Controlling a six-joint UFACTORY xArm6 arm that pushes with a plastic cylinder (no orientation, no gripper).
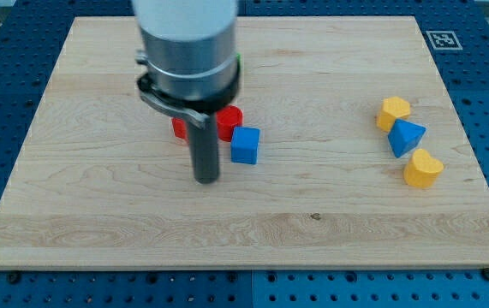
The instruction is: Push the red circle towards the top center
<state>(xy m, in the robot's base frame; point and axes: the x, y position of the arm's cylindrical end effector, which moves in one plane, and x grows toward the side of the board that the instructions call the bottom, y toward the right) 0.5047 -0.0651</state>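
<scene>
The red circle is a small, round, flat-topped red block on the wooden bench. It touches the blue cube, just above it. My tip sits left of and below the cube. Another red block hides behind the rod. No jaws here, only a rod.

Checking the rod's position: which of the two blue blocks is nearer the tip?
The blue cube, just right of my tip and beside the red circle. The other blue block sits far right between two yellow blocks.
</scene>
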